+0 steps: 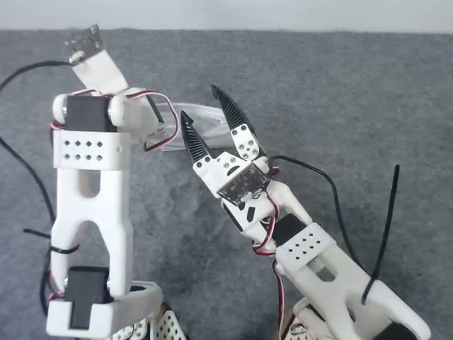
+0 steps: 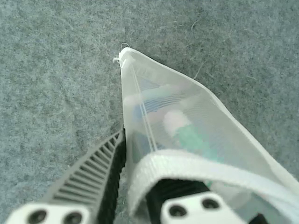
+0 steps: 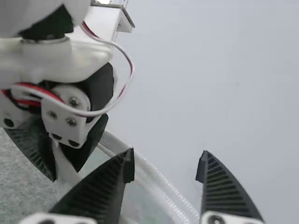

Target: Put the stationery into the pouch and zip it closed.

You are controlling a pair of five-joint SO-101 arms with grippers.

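Observation:
The pouch (image 2: 196,116) is translucent white mesh with a white band along its mouth, and my left gripper holds it up above the grey carpet. Blue, green and white stationery (image 2: 184,135) shows blurred through its wall. My left gripper (image 2: 135,156) is shut on the pouch's mouth edge, with one black finger outside and the other under the band. In the high view the pouch (image 1: 205,122) is between the two arms. My right gripper (image 1: 200,103) hangs open over it with nothing between its black fingers (image 3: 114,179). The pouch's rim (image 3: 156,186) runs just under them.
Grey carpet (image 1: 340,92) covers the table, with open room to the right and far side. The left arm's white wrist (image 3: 60,93) with red and white wires sits close beside my right gripper. Black cables (image 1: 386,227) trail at both sides.

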